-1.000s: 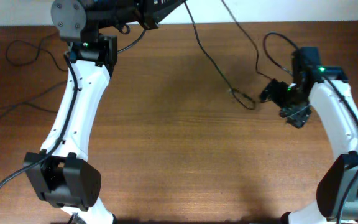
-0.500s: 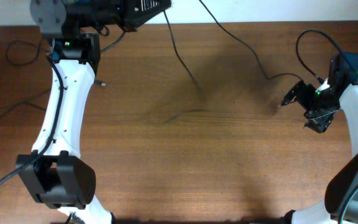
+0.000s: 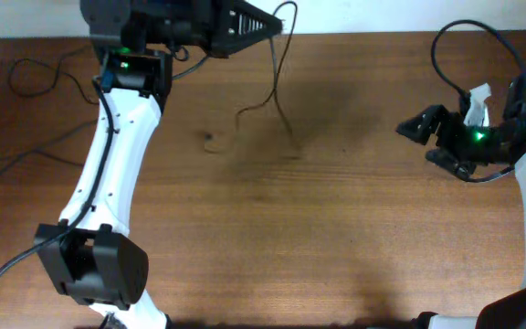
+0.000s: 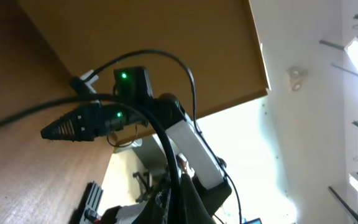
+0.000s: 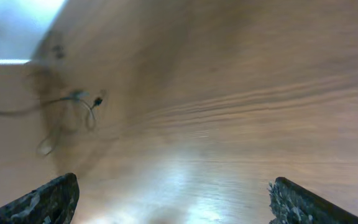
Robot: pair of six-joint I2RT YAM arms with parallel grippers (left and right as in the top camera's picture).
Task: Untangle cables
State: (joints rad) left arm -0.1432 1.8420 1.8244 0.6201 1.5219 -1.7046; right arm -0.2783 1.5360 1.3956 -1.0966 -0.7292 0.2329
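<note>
Left gripper (image 3: 272, 22) up at 11 o'clock of table (image 3: 272, 238), clenched on thin black cable (image 3: 276, 78). Cable hung from its tip, loose end curling near 12 o'clock, can't tell if touching wood. Right gripper (image 3: 415, 143) over at 3 o'clock, jaws spread wide, nothing in them, well apart from cable. From right wrist, cable looked tiny, off at 10 o'clock.

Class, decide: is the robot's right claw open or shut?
Open. In the right wrist view, the right claw has its two fingertips at opposite bottom corners, bare wooden table between them, nothing held.
</note>
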